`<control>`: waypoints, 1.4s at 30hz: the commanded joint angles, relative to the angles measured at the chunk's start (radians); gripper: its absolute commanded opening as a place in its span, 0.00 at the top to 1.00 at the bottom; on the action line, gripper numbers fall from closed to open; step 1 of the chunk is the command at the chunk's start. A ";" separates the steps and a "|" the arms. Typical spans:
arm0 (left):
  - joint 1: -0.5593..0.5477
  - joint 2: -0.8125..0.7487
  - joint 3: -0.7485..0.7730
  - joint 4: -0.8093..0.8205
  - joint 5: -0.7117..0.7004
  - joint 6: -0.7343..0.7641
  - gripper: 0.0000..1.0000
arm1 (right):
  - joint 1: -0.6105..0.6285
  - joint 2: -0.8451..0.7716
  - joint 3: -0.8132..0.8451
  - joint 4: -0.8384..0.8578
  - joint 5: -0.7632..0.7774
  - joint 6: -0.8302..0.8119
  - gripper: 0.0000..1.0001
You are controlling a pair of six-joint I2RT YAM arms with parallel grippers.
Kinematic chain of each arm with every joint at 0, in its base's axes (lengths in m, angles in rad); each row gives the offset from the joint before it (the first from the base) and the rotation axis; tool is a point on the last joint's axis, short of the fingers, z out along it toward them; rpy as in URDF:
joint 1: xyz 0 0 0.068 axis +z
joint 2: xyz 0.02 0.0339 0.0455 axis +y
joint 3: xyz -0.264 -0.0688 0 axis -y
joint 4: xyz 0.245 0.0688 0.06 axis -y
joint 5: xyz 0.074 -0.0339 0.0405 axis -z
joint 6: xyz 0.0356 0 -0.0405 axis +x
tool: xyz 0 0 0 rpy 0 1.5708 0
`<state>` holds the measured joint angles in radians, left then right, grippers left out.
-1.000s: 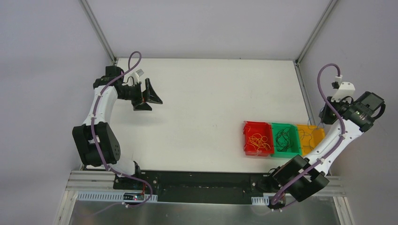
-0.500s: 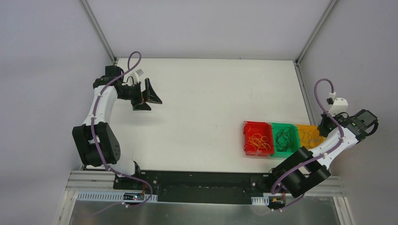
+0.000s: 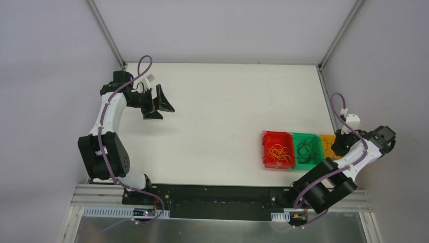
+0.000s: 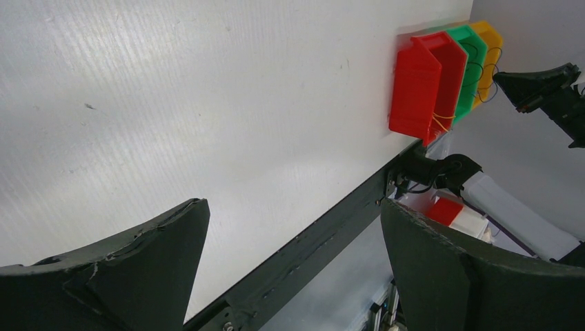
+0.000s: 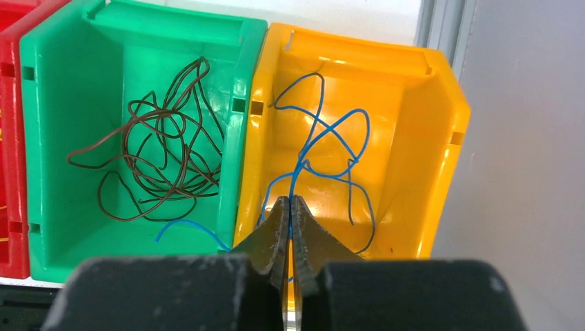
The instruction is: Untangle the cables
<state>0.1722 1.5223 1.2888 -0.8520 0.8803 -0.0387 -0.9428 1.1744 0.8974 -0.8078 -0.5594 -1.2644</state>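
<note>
A: Which step is in hand?

B: The sorting end of it, I'd judge. The right gripper (image 5: 290, 201) is closed tight, and the thin, curly blue cable (image 5: 301, 164) runs straight into the seam between its fingertips, so it looks pinched there. The gripper hangs over the open yellow plastic bin (image 5: 421, 138) at the right edge of the white desk (image 3: 227, 101); most of that cable lies looped inside the bin.

A: And the other cables?

B: The dark brown-black cable (image 5: 162, 148) sits in a loose tangle in the green plastic bin (image 5: 62, 62) next door; the yellow-orange cables (image 3: 278, 151) lie in the red plastic bin (image 3: 268, 137) on the green one's other side; the three bins stand touching in a row.

A: The left gripper (image 4: 293, 205)?

B: Spread wide with nothing between its fingers; it hovers above the far left of the desk, well apart from the bins.

A: What does the next move call for?

B: One blue end lies on the floor of the green bin, near the wall it shares with the yellow bin; I cannot tell how it crosses that wall. Letting go now would probably leave it there; better to draw it up and over without snagging the dark cable, then part the fingers low over the yellow bin, since wire this springy may hop out.
</note>
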 commanded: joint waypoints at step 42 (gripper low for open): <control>0.008 0.020 0.023 -0.026 -0.005 -0.001 0.00 | 0.081 0.057 -0.029 0.010 0.091 -0.063 1.00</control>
<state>0.1722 1.5524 1.3109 -0.8562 0.8799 -0.0441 -0.8639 1.2110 0.8703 -0.7986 -0.5091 -1.3033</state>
